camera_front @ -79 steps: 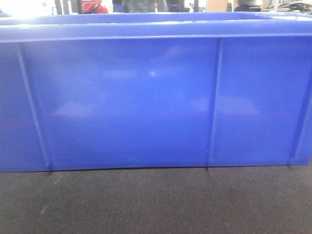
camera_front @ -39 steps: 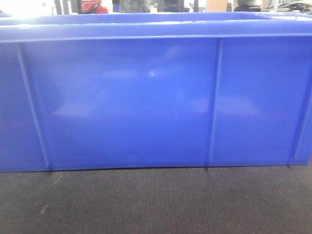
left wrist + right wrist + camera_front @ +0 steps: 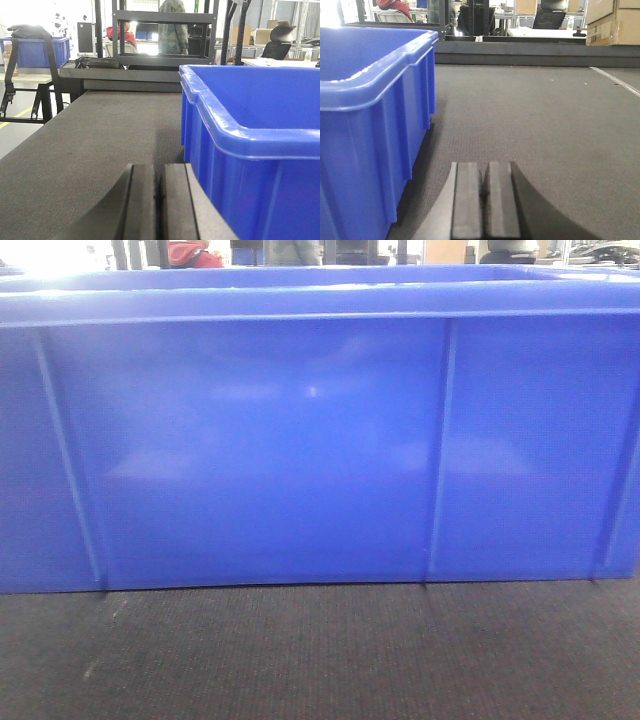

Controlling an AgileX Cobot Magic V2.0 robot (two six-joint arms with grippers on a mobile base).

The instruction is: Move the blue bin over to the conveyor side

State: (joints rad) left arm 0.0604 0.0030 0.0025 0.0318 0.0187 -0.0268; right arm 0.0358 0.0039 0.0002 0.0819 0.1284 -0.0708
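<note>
The blue bin [image 3: 300, 440] fills the front view, its long ribbed wall facing me on the dark belt surface [image 3: 320, 660]. In the left wrist view the bin [image 3: 250, 150] stands at the right, and my left gripper [image 3: 159, 172] is shut and empty just left of the bin's near corner, low over the surface. In the right wrist view the bin [image 3: 365, 115] stands at the left, and my right gripper [image 3: 483, 170] is shut and empty a little to the right of the bin's end wall.
A dark metal frame [image 3: 165, 30] and a raised black ledge [image 3: 125, 75] stand at the far end of the surface. A second blue bin [image 3: 35, 50] sits on a side table at far left. Cardboard boxes [image 3: 612, 20] stand at far right.
Nothing on the surface has moved. A person in the background behind the bin has shifted slightly to the right.
</note>
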